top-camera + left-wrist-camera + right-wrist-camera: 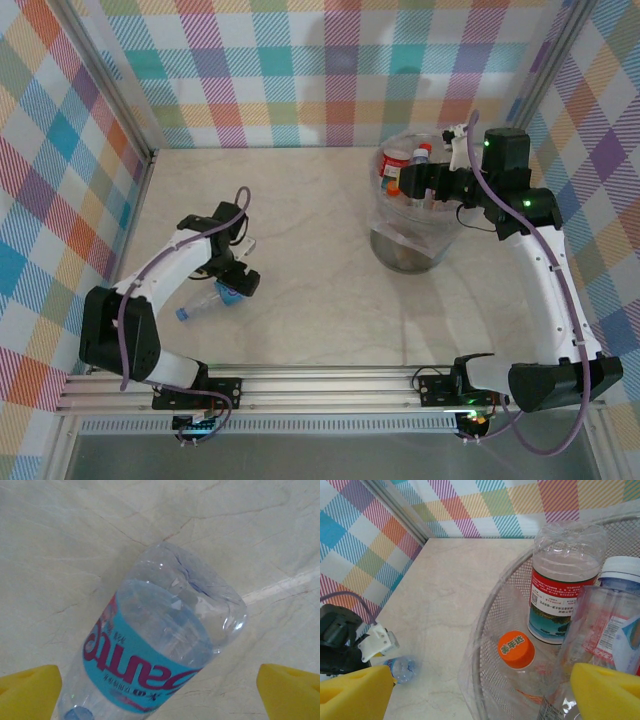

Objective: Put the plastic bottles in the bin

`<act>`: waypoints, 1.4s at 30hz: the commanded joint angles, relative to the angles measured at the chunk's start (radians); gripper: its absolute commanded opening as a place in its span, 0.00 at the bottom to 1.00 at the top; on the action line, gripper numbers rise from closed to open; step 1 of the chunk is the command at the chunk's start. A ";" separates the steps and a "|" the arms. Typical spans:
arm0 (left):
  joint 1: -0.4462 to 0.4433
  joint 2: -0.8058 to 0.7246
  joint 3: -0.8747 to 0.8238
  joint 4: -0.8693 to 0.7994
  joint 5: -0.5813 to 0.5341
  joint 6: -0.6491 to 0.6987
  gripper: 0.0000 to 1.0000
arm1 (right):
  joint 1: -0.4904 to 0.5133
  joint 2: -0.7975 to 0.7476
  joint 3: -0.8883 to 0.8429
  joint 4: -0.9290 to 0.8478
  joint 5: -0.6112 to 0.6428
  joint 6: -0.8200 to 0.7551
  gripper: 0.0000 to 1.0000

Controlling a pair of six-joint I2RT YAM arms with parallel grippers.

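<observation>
One clear plastic bottle (200, 306) with a blue label lies on its side on the marble table. In the left wrist view this bottle (165, 630) sits between my left gripper's (160, 700) wide-apart yellow fingers, base pointing away. The left gripper (238, 283) is open and low over it. The bin (400, 240), a translucent mesh basket with a liner, stands at the back right. My right gripper (418, 185) hovers open above its rim (485, 630). Inside stand a red-labelled bottle (565, 580), an orange-capped bottle (516, 650) and a white-capped bottle (620, 580).
Plaid walls close off the left, back and right sides. An aluminium rail (330, 385) with both arm bases runs along the near edge. Bare marble tabletop (310, 220) lies between the lying bottle and the bin.
</observation>
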 commanded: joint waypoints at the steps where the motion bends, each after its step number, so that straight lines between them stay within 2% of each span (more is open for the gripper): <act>1: -0.017 0.025 0.021 -0.032 -0.045 0.012 1.00 | 0.002 -0.027 -0.018 0.004 -0.007 0.000 0.92; 16: -0.023 0.166 0.051 -0.034 0.027 -0.031 1.00 | 0.002 -0.058 -0.044 -0.011 -0.002 0.000 0.92; 24: -0.032 0.235 0.073 -0.035 0.052 -0.082 0.95 | 0.003 -0.065 -0.057 -0.006 -0.011 0.012 0.92; 27: -0.035 0.248 0.084 -0.023 0.056 -0.111 0.90 | 0.002 -0.071 -0.059 -0.010 -0.009 0.014 0.92; 32: -0.037 0.271 0.109 -0.011 0.128 -0.161 0.80 | 0.002 -0.074 -0.068 -0.009 -0.010 0.021 0.92; 36: -0.039 0.278 0.100 -0.017 0.113 -0.166 0.72 | 0.003 -0.079 -0.077 -0.011 -0.005 0.022 0.92; 42: -0.037 0.284 0.122 0.001 0.161 -0.234 0.68 | 0.002 -0.083 -0.101 0.006 -0.015 0.043 0.92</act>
